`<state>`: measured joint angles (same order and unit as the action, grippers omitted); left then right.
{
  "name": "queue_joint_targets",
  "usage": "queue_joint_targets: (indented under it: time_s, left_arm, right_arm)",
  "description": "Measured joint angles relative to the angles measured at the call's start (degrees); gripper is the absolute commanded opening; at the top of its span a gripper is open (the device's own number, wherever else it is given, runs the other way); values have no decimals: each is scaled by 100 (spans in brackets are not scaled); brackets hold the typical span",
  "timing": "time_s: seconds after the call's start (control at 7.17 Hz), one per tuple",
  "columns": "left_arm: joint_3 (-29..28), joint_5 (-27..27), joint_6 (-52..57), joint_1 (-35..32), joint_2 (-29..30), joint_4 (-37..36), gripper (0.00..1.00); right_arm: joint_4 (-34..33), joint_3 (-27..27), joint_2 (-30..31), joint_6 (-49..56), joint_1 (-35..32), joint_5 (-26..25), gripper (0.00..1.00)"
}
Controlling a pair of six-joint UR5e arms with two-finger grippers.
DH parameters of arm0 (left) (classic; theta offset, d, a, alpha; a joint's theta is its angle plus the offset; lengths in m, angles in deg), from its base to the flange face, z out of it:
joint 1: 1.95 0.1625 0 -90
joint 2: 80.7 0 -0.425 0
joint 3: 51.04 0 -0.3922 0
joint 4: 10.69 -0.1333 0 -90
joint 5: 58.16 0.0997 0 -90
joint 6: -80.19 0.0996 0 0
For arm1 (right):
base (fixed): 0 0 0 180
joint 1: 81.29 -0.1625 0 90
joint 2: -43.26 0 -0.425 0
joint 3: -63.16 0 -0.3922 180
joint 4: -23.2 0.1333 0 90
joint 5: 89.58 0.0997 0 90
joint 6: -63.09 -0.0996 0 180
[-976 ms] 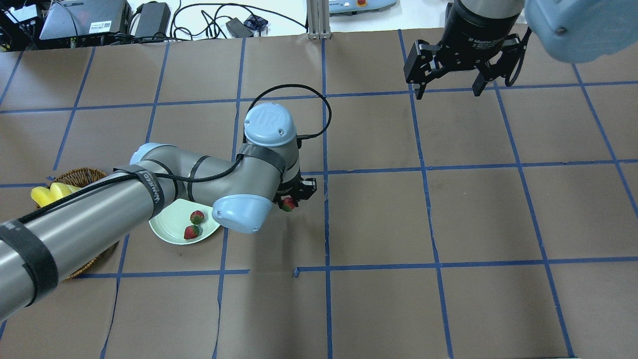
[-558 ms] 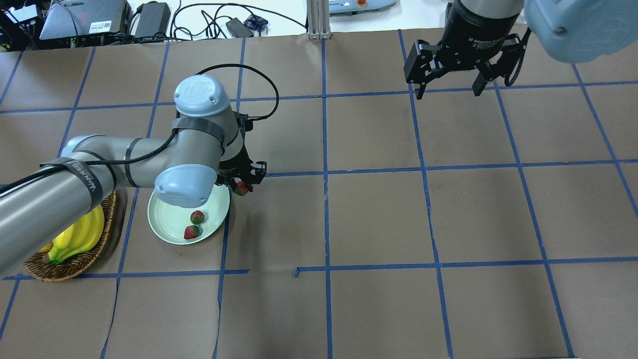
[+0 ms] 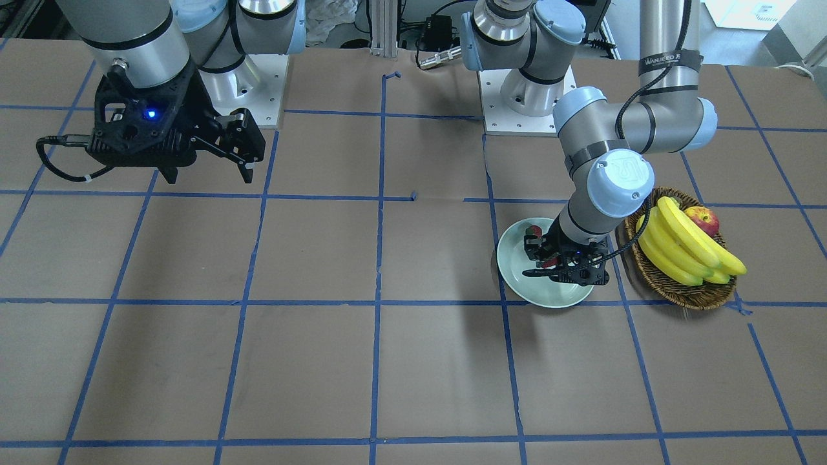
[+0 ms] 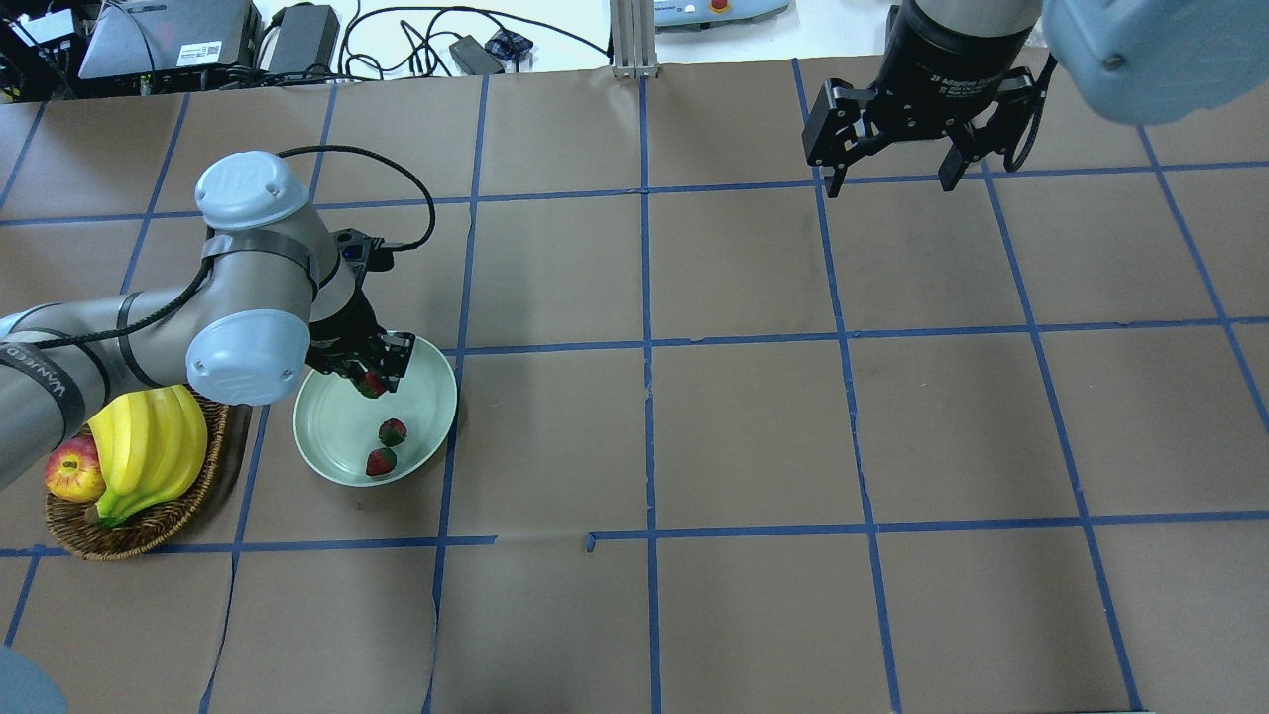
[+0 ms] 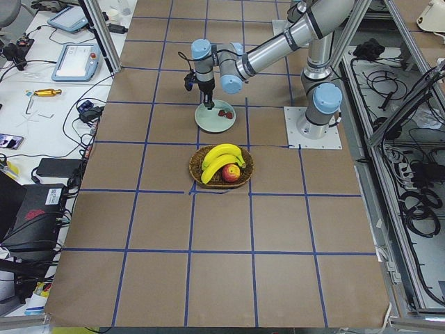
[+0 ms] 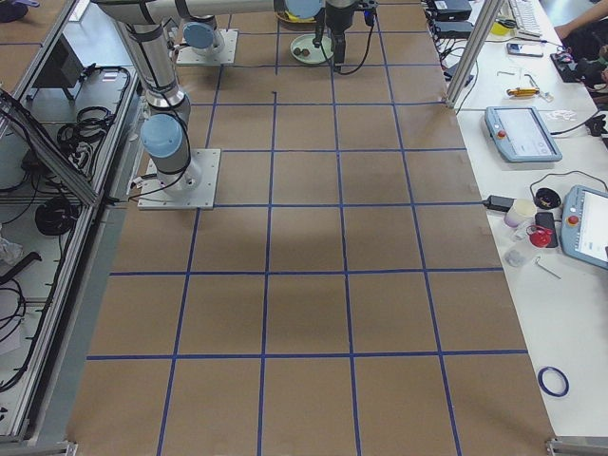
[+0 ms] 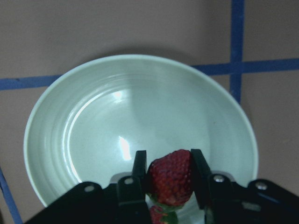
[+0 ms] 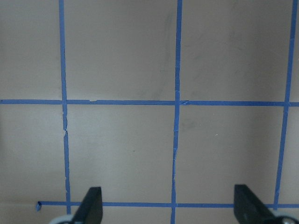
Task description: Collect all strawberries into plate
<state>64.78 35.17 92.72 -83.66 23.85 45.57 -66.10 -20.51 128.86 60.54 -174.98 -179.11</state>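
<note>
My left gripper is shut on a red strawberry and holds it over the far part of the pale green plate. In the left wrist view the fruit sits pinched between the two fingers above the plate. Two other strawberries lie in the plate's near right part. In the front-facing view the left gripper hangs over the plate. My right gripper hovers open and empty over the far right of the table, its fingertips wide apart.
A brown wicker basket with bananas and a red-yellow apple stands just left of the plate. Cables and electronics lie beyond the table's far edge. Blue tape lines grid the brown tabletop.
My left arm swung left with the strawberry, from right of the plate to above its far part. The basket is now uncovered. The right gripper stayed put.
</note>
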Motion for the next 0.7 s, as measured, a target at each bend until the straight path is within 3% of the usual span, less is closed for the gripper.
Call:
queue_joint_targets:
  time_s: [0.42,0.7]
  left_arm:
    - [199,393,100,77,-69,-40,100]
    - [-175,371,47,-67,-354,37,100]
  right_arm:
    - [0,0,0,0,0,-1,100]
    - [0,0,0,0,0,11,100]
